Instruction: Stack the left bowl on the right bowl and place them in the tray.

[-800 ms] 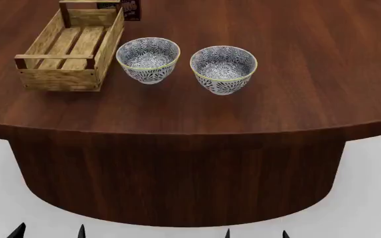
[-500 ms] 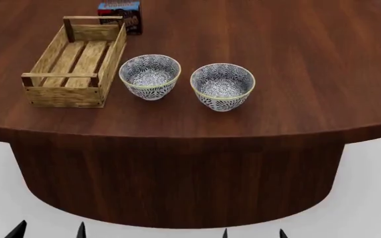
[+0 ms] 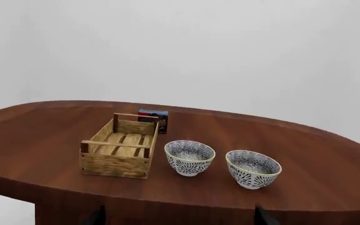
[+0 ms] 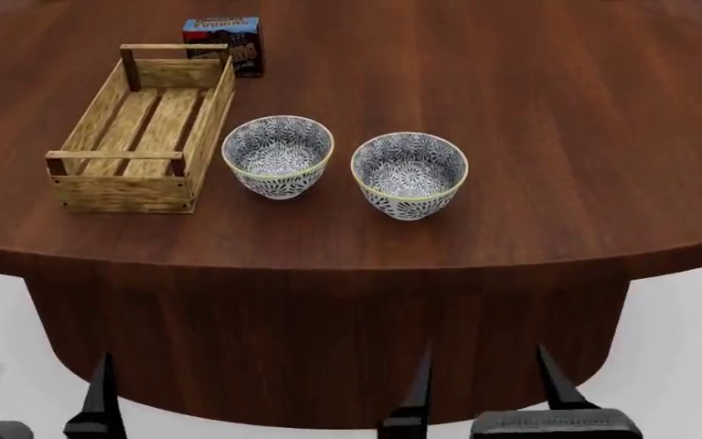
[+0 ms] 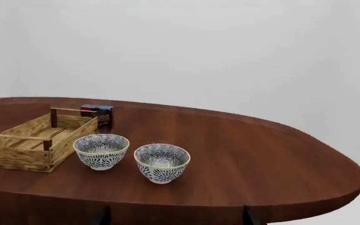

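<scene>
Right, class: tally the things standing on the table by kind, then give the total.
Patterned bowls: 2, the left bowl and the right bowl
Wooden tray: 1
Pudding box: 1
Total: 4

I see a dark wooden table point(image 4: 547, 119) carrying four items: left bowl point(image 4: 278, 155) at centre, right bowl point(image 4: 409, 174) at its 3 o'clock, tray point(image 4: 143, 129) at 9, box point(image 4: 224, 44) at 11.
</scene>
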